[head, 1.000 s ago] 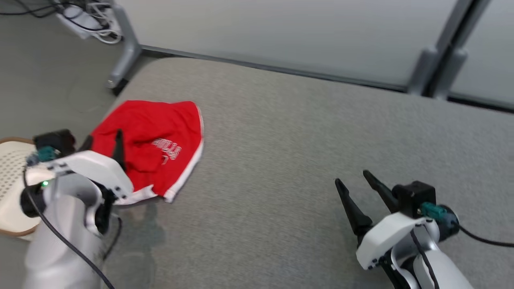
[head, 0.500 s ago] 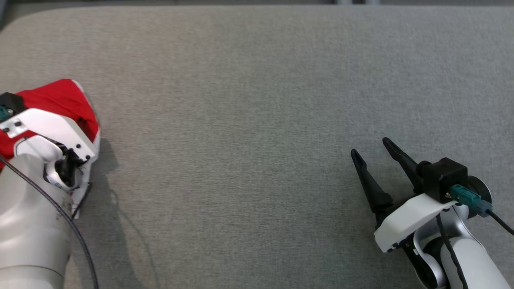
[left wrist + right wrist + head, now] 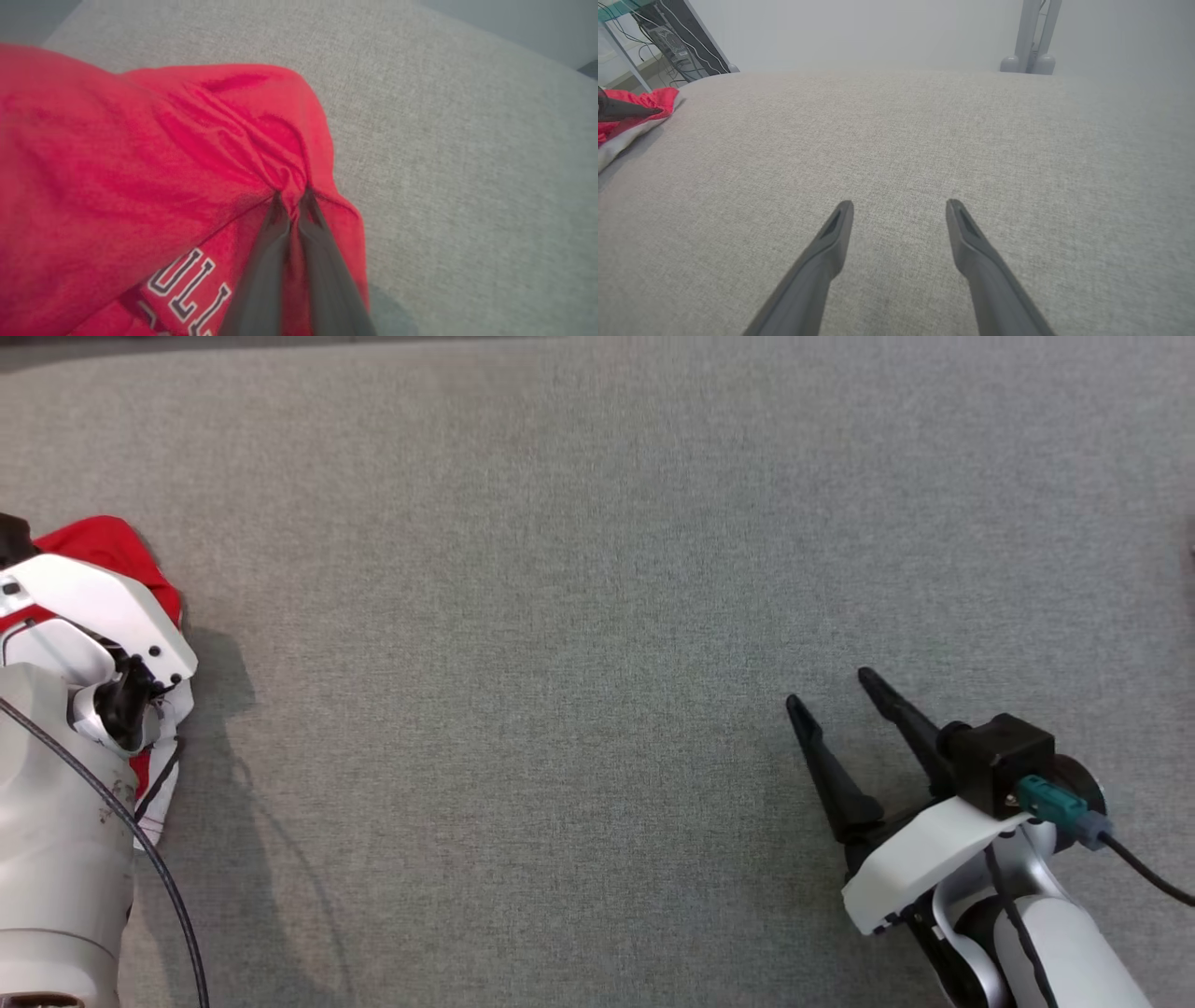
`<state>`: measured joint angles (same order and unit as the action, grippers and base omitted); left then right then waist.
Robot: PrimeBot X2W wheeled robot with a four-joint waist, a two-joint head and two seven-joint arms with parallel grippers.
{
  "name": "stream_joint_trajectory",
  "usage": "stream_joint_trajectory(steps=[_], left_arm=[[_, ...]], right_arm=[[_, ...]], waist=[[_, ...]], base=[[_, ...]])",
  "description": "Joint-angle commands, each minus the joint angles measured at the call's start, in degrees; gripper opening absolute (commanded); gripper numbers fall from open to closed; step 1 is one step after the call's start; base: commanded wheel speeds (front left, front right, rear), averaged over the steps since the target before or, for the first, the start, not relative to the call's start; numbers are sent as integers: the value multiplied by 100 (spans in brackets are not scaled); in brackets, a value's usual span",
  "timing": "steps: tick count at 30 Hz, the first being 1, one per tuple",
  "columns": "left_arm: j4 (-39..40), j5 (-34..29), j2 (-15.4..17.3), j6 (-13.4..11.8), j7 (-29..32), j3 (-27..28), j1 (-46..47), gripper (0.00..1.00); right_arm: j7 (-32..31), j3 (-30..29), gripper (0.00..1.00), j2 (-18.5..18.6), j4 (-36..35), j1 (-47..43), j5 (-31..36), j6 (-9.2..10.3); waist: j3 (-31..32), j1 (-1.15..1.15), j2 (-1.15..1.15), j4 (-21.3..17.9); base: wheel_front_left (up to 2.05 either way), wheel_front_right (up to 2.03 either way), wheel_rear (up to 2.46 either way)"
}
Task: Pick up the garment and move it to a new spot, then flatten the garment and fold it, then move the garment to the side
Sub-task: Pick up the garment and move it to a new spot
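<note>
- Since a second ago the fingers of the left gripper (image 3: 292, 195), then spread over the red garment (image 3: 140, 158), have been brought together, and a fold of the cloth is now pinched between their tips. The head camera has also been tilted down, so the shift of the whole head picture is not a move of the things.
- Creases are drawn through the red cloth toward the pinch, and white, dark-edged lettering (image 3: 187, 289) is seen just beside the fingers, at the lower left of the left wrist view.
- In the head view the red garment (image 3: 107, 541) is found at the far left edge, on the grey fabric surface (image 3: 560, 616). It is largely covered by the white wrist housing (image 3: 93, 607) of the left arm, and its white trim (image 3: 157, 807) is seen below the housing.
- The right gripper (image 3: 830, 689) is held at the lower right of the head view, well apart from the garment, with its two dark fingers spread wide.
- In the right wrist view the right gripper (image 3: 900, 204) is seen over the grey fabric surface (image 3: 924, 140). The red garment (image 3: 658, 99) lies at the far left edge, with the left gripper (image 3: 656, 111) reaching into it.
- Whether the garment is lifted clear of the surface cannot be told.
</note>
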<state>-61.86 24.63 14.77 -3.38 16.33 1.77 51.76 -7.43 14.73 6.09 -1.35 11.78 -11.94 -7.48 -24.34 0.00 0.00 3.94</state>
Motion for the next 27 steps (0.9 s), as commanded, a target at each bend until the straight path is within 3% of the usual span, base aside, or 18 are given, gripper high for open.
stream_joint_trajectory(steps=[1, 9, 14, 19, 27], left_arm=[[8, -27, 49, 8, -49, -2, -50, 0], [459, -146, 315, 157, -103, -178, 97, 0], [1119, -142, 409, 408, -193, -264, 161, 0], [2037, -26, 358, 697, -39, -373, 309, 0], [3996, -83, 201, 845, 336, -809, 291, 0]], right_arm=[[61, 5, 100, 9, 37, 17, -37, -3], [287, 103, 100, -144, 533, -113, -227, -3], [460, 92, 100, -208, 792, -203, -329, -3], [639, -56, 100, -263, 994, -326, -366, -3], [725, -192, 100, -301, 1078, -506, -351, -3]], waist=[[224, 0, 0, 38], [1138, 0, 0, 100], [1665, 0, 0, 26], [2075, 0, 0, -149], [2333, 0, 0, -673]], base=[[0, 0, 0], [0, 0, 0], [0, 0, 0], [0, 0, 0], [0, 0, 0]])
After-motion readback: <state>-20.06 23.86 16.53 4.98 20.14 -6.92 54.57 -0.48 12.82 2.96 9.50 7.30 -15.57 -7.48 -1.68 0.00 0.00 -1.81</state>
